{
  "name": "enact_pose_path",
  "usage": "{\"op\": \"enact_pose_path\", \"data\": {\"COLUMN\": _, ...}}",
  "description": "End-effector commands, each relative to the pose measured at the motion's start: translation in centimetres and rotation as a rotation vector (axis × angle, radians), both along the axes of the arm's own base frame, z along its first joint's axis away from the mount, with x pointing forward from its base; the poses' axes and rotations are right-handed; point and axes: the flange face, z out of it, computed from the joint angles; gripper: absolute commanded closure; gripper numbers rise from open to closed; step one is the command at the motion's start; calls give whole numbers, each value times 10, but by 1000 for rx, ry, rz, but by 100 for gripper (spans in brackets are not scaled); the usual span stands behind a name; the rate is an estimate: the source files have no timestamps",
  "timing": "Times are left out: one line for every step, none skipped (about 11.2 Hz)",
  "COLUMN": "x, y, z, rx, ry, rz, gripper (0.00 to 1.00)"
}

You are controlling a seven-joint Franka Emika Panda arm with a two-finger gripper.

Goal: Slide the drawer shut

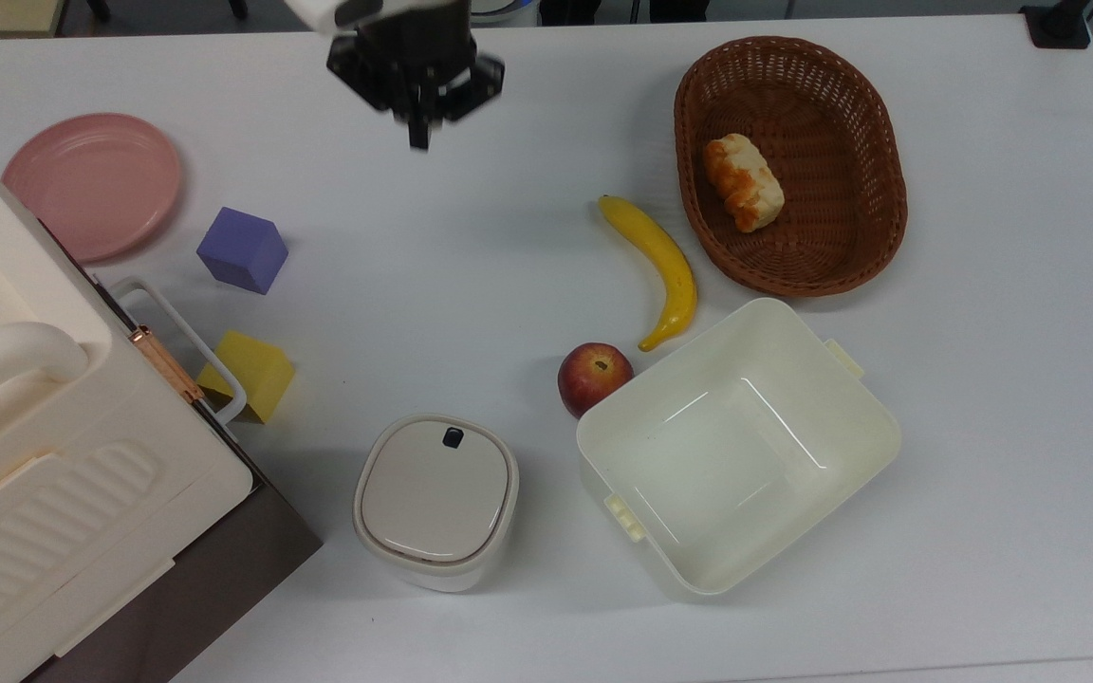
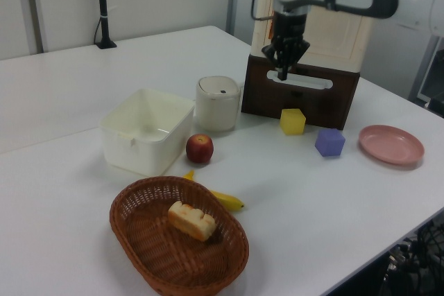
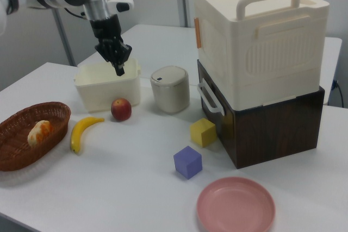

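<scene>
The drawer (image 2: 338,104) has a dark brown front and a white loop handle (image 1: 188,340). It sits in the dark case under a cream ribbed box (image 3: 255,36). In the right view the drawer (image 3: 227,134) looks flush with that case. My gripper (image 1: 416,138) hangs shut with nothing in it, near the top view's top edge and far from the handle. In the left view the gripper (image 2: 282,74) hovers in front of the box, above the drawer's front. The right view shows the gripper (image 3: 119,70) over the cream tub's side of the table.
A yellow cube (image 1: 248,375) lies right by the handle, with a purple cube (image 1: 243,249) and a pink plate (image 1: 91,185) beyond it. A lidded canister (image 1: 435,498), an apple (image 1: 594,377), a banana (image 1: 660,266), a cream tub (image 1: 874,427) and a basket (image 1: 879,218) with bread fill the rest.
</scene>
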Motion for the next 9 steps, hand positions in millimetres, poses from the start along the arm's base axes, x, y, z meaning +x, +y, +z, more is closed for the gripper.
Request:
{"op": "enact_pose_path", "data": {"x": -31, "y": -24, "z": 14, "rx": 80, "ry": 13, "rz": 54, "gripper": 100}}
{"op": "enact_pose_path", "data": {"x": -34, "y": -21, "z": 7, "rx": 87, "ry": 27, "rz": 59, "gripper": 100}}
{"op": "enact_pose_path", "data": {"x": -36, "y": -15, "z": -2, "rx": 88, "ry": 47, "rz": 69, "gripper": 100}}
{"op": "enact_pose_path", "data": {"x": -37, "y": -8, "z": -5, "rx": 90, "ry": 52, "rz": 79, "gripper": 97}}
{"op": "enact_pose_path", "data": {"x": -37, "y": -7, "z": -5, "rx": 96, "ry": 52, "rz": 80, "gripper": 67}}
{"op": "enact_pose_path", "data": {"x": -36, "y": -5, "z": -7, "rx": 97, "ry": 55, "rz": 80, "gripper": 1}}
{"op": "enact_pose_path", "data": {"x": -36, "y": 4, "z": -7, "rx": 97, "ry": 53, "rz": 95, "gripper": 0}}
{"op": "enact_pose_path", "data": {"x": -36, "y": 6, "z": -8, "rx": 96, "ry": 55, "rz": 104, "gripper": 0}}
{"op": "enact_pose_path", "data": {"x": -37, "y": 13, "z": -11, "rx": 85, "ry": 60, "rz": 125, "gripper": 0}}
